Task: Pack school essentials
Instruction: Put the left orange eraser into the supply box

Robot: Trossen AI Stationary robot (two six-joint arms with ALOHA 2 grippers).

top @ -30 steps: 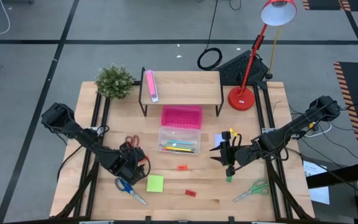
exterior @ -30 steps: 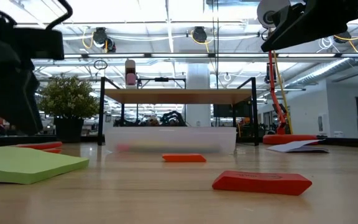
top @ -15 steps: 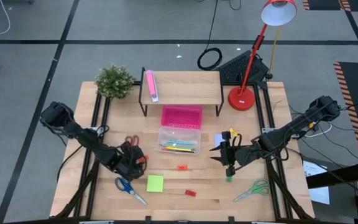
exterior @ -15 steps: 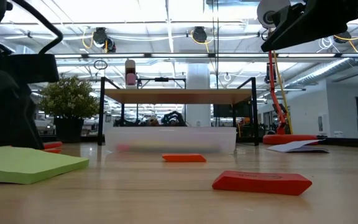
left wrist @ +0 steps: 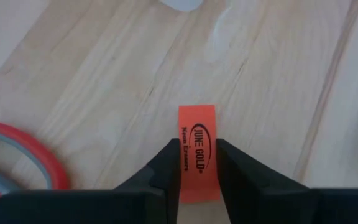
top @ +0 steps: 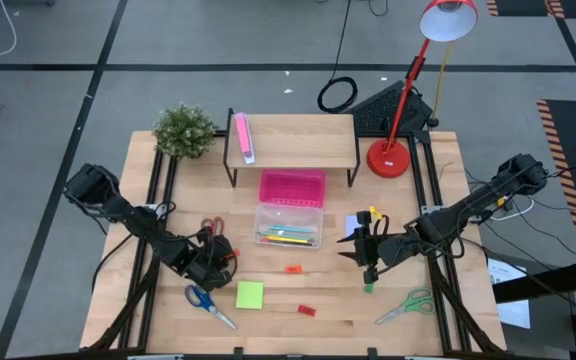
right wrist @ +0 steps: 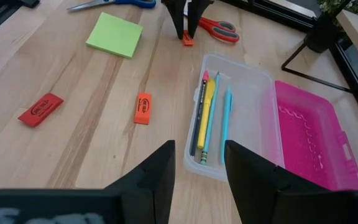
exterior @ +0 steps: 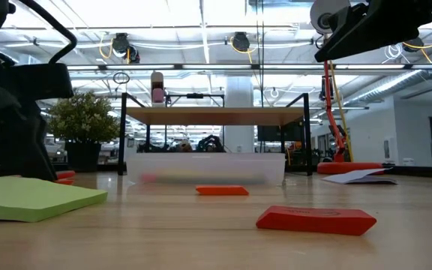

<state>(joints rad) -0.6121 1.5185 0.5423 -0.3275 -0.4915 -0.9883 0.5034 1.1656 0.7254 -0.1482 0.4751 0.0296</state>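
The left pincer is clenched on a small orange eraser, gripping only its lower part between the two fingers, low over the counter toward its left edge and just beside the red-handled scissors. With so shallow a hold, the eraser could pivot or slip out on the way across to the box, and I judge a quick swing would be the likely cause; a low carry might also clip the scissors next to it or catch the box's near wall. The clear pencil box sits near the middle of the counter in front of the small shelf, its pink lid folded open toward the shelf; inside lie several thin pens and pencils, side by side along one wall, with the rest of the floor looking bare, though the far end is hard to read. The right pincer hangs released above the counter right of the box, its fingers spread and gripping nothing. Still loose on the counter are a second orange eraser, a red eraser, the lime-green note pad, blue-handled scissors near the front edge, and green-handled scissors toward the front right corner.
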